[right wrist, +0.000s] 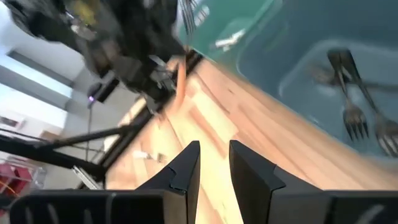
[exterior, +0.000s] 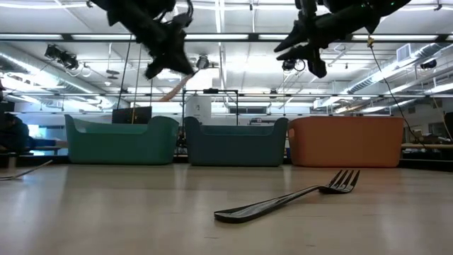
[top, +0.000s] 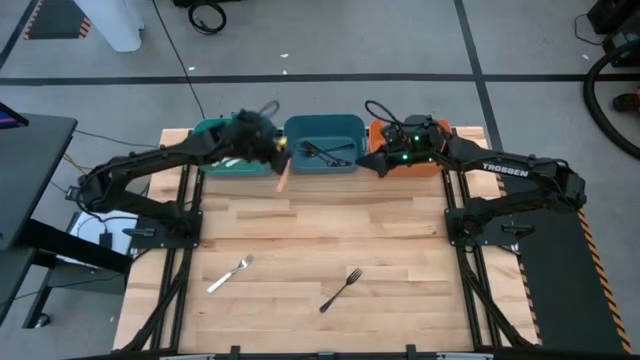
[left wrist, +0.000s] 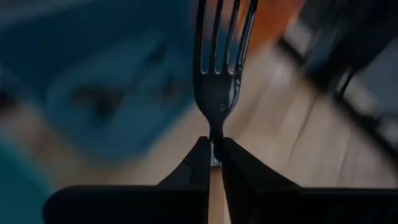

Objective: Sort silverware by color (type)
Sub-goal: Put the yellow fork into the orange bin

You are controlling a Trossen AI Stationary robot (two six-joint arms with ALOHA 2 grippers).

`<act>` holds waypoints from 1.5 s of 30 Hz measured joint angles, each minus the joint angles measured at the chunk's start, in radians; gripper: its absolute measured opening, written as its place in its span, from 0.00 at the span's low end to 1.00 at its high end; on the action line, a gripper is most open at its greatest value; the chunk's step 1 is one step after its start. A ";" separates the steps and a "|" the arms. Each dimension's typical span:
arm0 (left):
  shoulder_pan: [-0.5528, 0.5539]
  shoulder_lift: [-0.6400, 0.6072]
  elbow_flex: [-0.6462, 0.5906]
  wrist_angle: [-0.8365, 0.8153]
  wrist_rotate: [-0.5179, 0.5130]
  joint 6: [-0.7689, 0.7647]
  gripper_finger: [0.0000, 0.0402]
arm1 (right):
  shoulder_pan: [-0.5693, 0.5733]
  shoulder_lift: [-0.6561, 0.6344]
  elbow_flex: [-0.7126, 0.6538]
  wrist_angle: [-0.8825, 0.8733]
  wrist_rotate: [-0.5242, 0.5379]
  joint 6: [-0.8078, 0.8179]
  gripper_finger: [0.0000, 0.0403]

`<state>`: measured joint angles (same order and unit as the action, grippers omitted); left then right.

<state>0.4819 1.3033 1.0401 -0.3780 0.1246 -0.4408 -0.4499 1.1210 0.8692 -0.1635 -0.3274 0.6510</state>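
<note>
Clamping an orange-handled fork [left wrist: 219,68], the left gripper [top: 277,150] hangs by the blue bin [top: 324,145]; right jaws parted, empty.

Colours as I read them from my station:

- Counter [top: 320,240]: pale wood planks, light and tan stripes.
- Bins: teal bin [top: 222,160], blue bin [top: 322,158], orange bin [top: 432,165].
- Fork held by left gripper [left wrist: 214,163]: orange-handled fork [left wrist: 219,74], dark silver head, orange handle between black fingers [left wrist: 194,165].
- Forks in the blue bin: black forks [right wrist: 354,112].
- Loose on counter: silver-white fork [top: 230,273]; black fork [top: 341,290].
- Arms, right gripper [right wrist: 211,163]: black; white "TROSSEN" lettering, green lights.
- Floor [top: 330,40]: grey, dark lines.
</note>
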 joint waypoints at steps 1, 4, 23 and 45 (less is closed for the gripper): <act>0.011 0.009 0.012 0.057 -0.001 -0.001 0.07 | 0.008 0.004 0.000 -0.005 0.014 -0.006 0.23; 0.029 0.045 0.032 0.222 -0.024 -0.045 0.07 | 0.033 0.009 0.000 -0.007 0.053 -0.036 0.23; -0.075 0.415 0.450 0.364 -0.062 0.080 0.08 | 0.113 0.096 -0.001 0.137 0.397 -0.237 0.30; -0.115 0.463 0.501 0.364 -0.079 0.089 0.08 | 0.096 0.154 0.000 0.348 0.494 -0.149 0.19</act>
<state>0.3672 1.7660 1.5410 -0.0136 0.0453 -0.3516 -0.3542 1.2755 0.8688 0.1841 0.1667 0.5022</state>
